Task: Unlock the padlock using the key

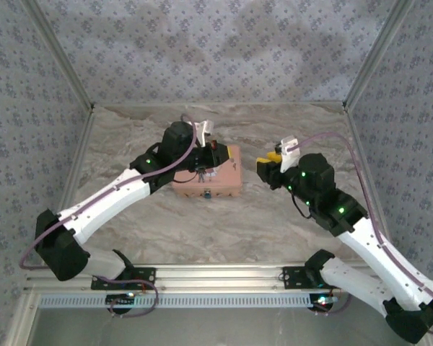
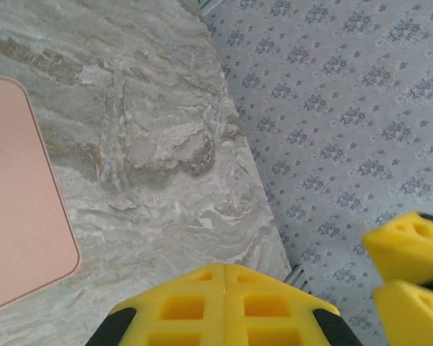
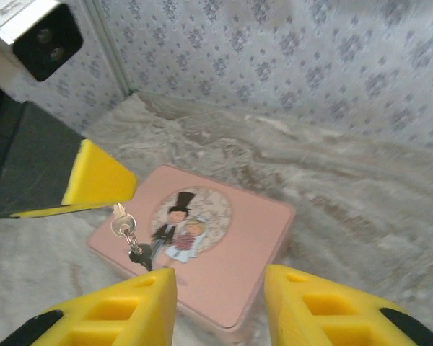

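The key [image 3: 118, 211], a pale sliver with a ring [image 3: 123, 228] and a dark fob [image 3: 140, 256] dangling under it, hangs left of centre in the right wrist view. Its top is pinched at the tip of the left end effector [image 2: 224, 281], whose yellow fingers are pressed together. Under it lies the pink box [image 3: 238, 245] on the marble table [image 3: 361, 180]. The padlock [image 1: 208, 194] is a tiny grey speck at the box's lower edge in the top view. The right end effector [image 3: 220, 306], at the bottom centre, has its jaws partly apart and grips nothing.
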You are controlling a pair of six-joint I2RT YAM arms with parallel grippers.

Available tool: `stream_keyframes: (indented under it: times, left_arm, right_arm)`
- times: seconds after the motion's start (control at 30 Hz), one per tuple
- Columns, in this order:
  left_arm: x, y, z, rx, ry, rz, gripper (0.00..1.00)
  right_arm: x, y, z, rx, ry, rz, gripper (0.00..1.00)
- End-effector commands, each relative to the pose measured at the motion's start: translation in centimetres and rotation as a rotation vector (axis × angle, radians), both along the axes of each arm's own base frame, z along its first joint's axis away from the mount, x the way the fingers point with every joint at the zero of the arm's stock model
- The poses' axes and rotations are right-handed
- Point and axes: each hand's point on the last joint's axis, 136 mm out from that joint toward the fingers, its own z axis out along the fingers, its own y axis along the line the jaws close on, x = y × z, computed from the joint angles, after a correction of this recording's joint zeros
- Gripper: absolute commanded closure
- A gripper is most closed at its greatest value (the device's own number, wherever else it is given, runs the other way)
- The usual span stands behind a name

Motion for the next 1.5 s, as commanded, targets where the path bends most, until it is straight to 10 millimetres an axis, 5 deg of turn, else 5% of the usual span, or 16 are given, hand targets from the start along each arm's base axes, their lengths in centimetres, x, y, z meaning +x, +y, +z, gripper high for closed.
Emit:
stream_keyframes:
  times: [0.0,0.2,0.57,1.13,1.47]
  left_arm:
    - [-0.5,0.3,3.0,-0.043,-0.149,-0.049,1.00]
    - [-1.6,-0.4,5.1,-0.131,-0.219,-0.128,1.00]
    - [-3.5,-1.3,7.4,-0.237,-0.286,-0.178,1.00]
    - [-3.7,-2.4,8.2,-0.289,-0.291,-0.181,1.00]
    - [-3.5,-2.4,8.6,-0.295,-0.302,-0.168,1.00]
  right_arm:
    - [-1.2,2.1,0.0,0.229,0.179,0.162,0.63]
    - [-0.2,3.3,2.2,0.521,0.236,0.298,0.66]
    - [-0.4,3.8,4.0,0.709,0.198,0.366,0.54]
    - [-0.5,4.9,3.7,0.744,0.220,0.388,0.56]
    - [-0.9,5.3,3.2,0.736,0.235,0.404,0.66]
